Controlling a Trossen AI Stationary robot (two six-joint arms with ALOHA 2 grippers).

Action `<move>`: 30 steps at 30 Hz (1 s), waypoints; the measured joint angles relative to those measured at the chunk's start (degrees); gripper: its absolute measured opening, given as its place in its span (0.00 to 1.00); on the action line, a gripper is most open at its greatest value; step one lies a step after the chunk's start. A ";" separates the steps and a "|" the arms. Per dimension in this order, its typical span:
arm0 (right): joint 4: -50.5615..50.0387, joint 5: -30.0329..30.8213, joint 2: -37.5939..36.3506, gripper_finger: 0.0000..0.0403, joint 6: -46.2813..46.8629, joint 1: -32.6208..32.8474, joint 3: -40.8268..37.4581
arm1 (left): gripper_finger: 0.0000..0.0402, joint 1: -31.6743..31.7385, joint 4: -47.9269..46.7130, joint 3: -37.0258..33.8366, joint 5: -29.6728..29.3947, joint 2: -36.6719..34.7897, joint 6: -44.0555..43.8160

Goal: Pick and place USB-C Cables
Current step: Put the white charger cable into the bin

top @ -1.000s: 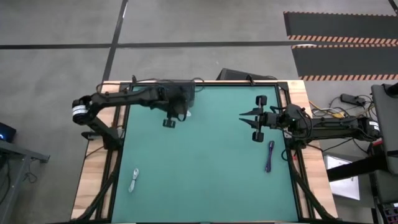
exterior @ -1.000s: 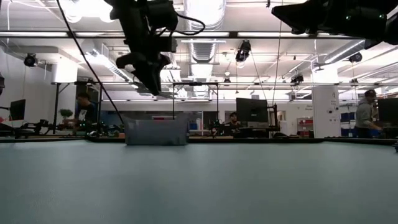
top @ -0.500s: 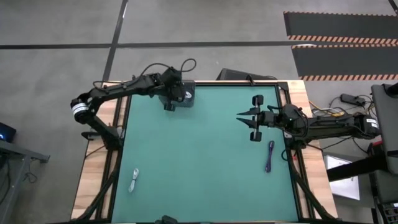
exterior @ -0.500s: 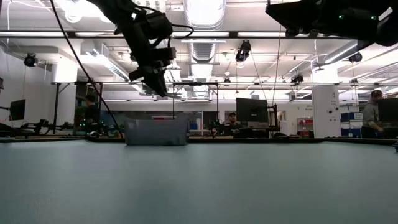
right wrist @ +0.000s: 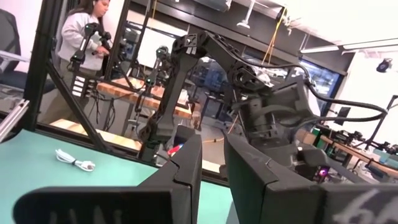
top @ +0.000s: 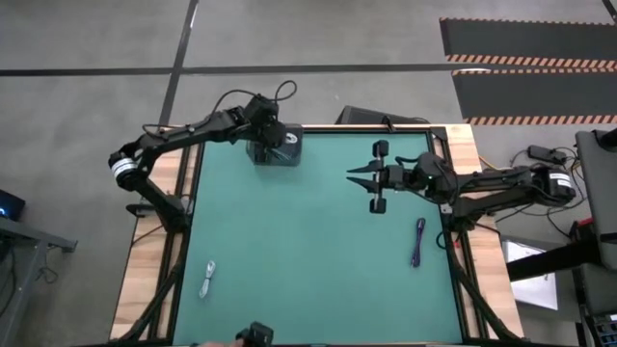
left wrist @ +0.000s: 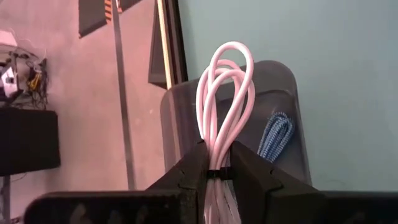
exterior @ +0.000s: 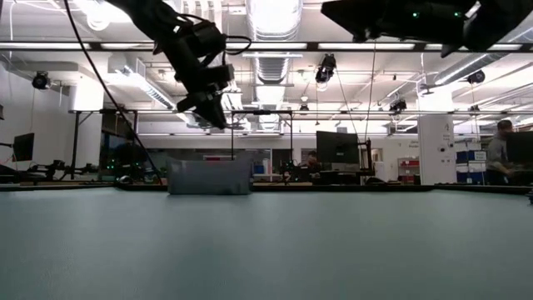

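My left gripper (left wrist: 214,168) hangs over the grey bin (left wrist: 289,93), jaws pinching a white USB-C cable bundle (left wrist: 225,106) for dropping beside the blue cable (left wrist: 273,135) inside. My right gripper (top: 362,177) waits mid-worktop, jaws nearly shut, near the purple cable (top: 417,241).

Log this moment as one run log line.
left gripper: shut on white cable over grey bin | right gripper: nearly shut, mid-table | purple cable: on mat

Cable (left wrist: 275,134) in bin (left wrist: 290,93), table's (top: 318,260) far-left corner.
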 joint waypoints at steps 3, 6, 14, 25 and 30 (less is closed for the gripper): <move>0.00 -0.02 2.10 0.15 -0.02 0.00 2.05 | 0.10 1.29 0.86 -0.06 2.14 0.01 0.42; 0.00 -0.02 3.89 0.15 -0.02 0.01 3.73 | 0.10 2.77 1.36 -0.07 3.24 0.02 0.48; -0.42 -0.02 6.26 0.15 0.03 0.01 5.59 | 0.10 6.60 3.37 -1.91 8.46 0.04 -3.13; -0.39 0.00 6.10 0.15 0.15 0.00 5.62 | 0.10 7.95 12.05 -9.81 9.07 0.07 -5.16; -0.41 0.00 6.10 0.15 0.15 0.02 5.62 | 0.10 8.06 14.31 -13.35 9.06 0.07 -5.20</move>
